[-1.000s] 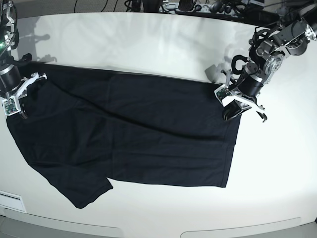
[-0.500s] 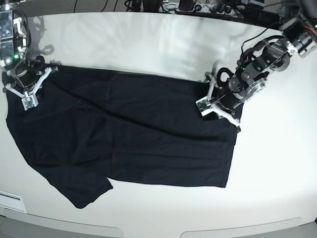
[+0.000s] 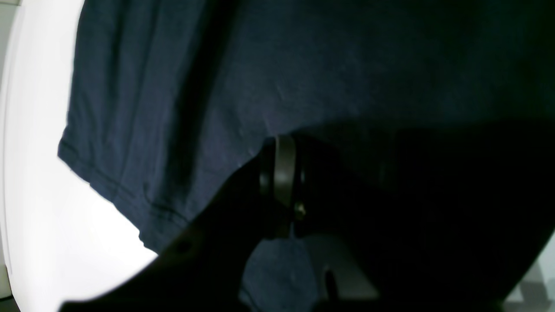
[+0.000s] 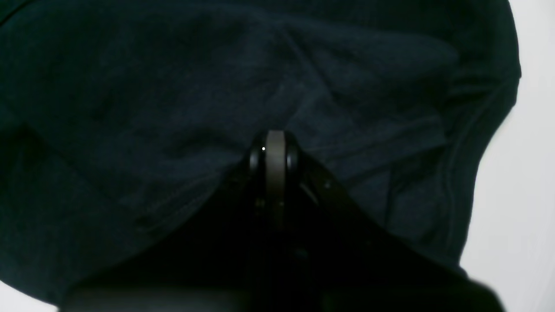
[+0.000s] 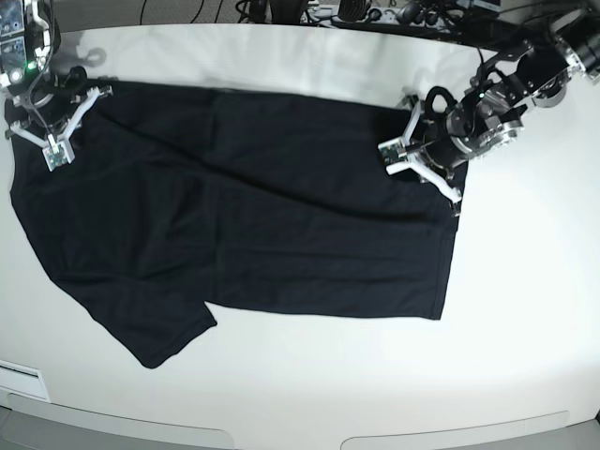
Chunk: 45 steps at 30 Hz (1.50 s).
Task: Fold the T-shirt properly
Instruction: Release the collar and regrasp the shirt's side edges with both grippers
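The black T-shirt (image 5: 262,234) lies spread flat across the white table (image 5: 525,309), with a sleeve pointing at the near left. My left gripper (image 5: 424,169) is at the shirt's far right corner. In the left wrist view this gripper (image 3: 277,173) is shut on the T-shirt (image 3: 217,65), near its hemmed edge. My right gripper (image 5: 39,129) is at the shirt's far left corner. In the right wrist view it (image 4: 275,151) is shut on the wrinkled T-shirt (image 4: 173,86). No logo mark shows.
Cables and equipment (image 5: 375,14) line the table's far edge. A white label (image 5: 21,380) sits at the near left corner. Bare table shows to the right of the shirt and along the front edge.
Both grippers moved toward the far edge of the table with the shirt's top corners. The shirt's far edge and hem shifted that way, and the cloth now lies straighter.
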{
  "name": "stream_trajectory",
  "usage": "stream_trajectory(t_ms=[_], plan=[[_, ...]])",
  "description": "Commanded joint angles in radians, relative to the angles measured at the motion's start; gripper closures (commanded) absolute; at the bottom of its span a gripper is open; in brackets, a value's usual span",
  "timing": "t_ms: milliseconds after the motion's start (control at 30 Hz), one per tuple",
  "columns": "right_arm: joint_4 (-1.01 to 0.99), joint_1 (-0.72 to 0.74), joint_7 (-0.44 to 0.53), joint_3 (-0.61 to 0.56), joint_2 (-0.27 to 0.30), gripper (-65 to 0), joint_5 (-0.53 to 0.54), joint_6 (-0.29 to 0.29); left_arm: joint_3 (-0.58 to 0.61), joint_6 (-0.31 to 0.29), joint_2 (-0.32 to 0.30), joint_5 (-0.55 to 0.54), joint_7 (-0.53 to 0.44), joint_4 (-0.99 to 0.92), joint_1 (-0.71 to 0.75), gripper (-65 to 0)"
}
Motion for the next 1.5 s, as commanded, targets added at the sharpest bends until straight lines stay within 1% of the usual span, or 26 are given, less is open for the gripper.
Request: stream_trajectory(t_ms=[0, 100, 200, 300, 400, 600, 733, 900, 1000, 1033, 1167, 1233, 1300, 1333, 1400, 1433, 1467], plan=[[0.026, -0.032, -0.039, 0.014, 0.012, 0.0, 0.007, 0.015, 0.008, -0.041, -0.037, -0.031, 0.055, 0.019, 0.018, 0.0], [0.078, -0.109, -0.039, 0.050, 0.012, 0.0, 0.007, 0.018, 0.008, -0.017, -0.094, -0.031, 0.058, 0.077, 0.066, 0.0], [0.100, -0.180, -0.034, 0.075, 0.012, 0.0, 0.004, 0.018, 0.008, 0.023, -0.143, -0.031, 0.058, 0.124, 0.125, 0.0], [0.104, -0.206, -0.035, 0.086, 0.012, 0.0, 0.003, 0.022, 0.008, 0.027, -0.171, -0.031, 0.059, 0.156, 0.169, 0.0], [0.104, -0.206, -0.037, 0.090, 0.012, 0.0, 0.000, 0.021, 0.008, 0.028, -0.175, -0.024, 0.066, 0.182, 0.201, 0.0], [0.104, -0.255, -0.091, 0.090, 0.012, 0.0, 0.006, 0.020, 0.008, 0.028, -0.176, 0.026, 0.096, 0.207, 0.253, 0.0], [0.104, -0.284, -0.115, 0.090, 0.012, 0.0, 0.004, -0.014, 0.008, 0.027, -0.176, 0.030, 0.107, 0.208, 0.259, 0.0], [0.105, -0.283, -0.135, 0.090, 0.012, 0.0, 0.003, -0.023, 0.008, 0.027, -0.176, 0.040, 0.114, 0.222, 0.259, 0.0], [0.136, -0.280, -0.122, 0.092, 0.012, 0.0, -0.021, -0.060, 0.008, 0.030, -0.176, 0.103, 0.126, 0.249, 0.259, 0.0], [0.158, -0.280, -0.122, 0.092, 0.012, 0.0, -0.039, -0.077, 0.007, 0.049, -0.176, 0.130, 0.127, 0.258, 0.259, 0.0], [0.267, -0.280, -0.120, 0.100, 0.012, -0.5, -0.153, -0.173, 0.007, 0.204, -0.176, 0.224, 0.127, 0.301, 0.259, 0.0], [0.323, -0.280, -0.115, 0.113, 0.012, -8.1, -0.209, -0.213, 0.007, 0.279, -0.176, 0.286, 0.129, 0.323, 0.259, 0.0], [0.374, -0.280, -0.095, 0.130, 0.012, -14.0, -0.258, -0.249, 0.003, 0.353, -0.176, 0.349, 0.130, 0.335, 0.259, 0.0], [0.397, -0.280, -0.080, 0.141, 0.012, -15.7, -0.278, -0.272, -0.001, 0.394, -0.176, 0.379, 0.130, 0.338, 0.259, 0.0], [0.433, -0.280, -0.037, 0.166, 0.012, -16.6, -0.309, -0.319, -0.028, 0.486, -0.176, 0.445, 0.133, 0.339, 0.258, 0.0], [0.443, -0.280, -0.015, 0.179, 0.012, -16.6, -0.313, -0.338, -0.056, 0.526, -0.175, 0.466, 0.132, 0.339, 0.252, 0.0], [0.447, -0.280, 0.000, 0.193, 0.012, -16.6, -0.312, -0.352, -0.095, 0.557, -0.175, 0.464, 0.129, 0.338, 0.238, 0.0]])
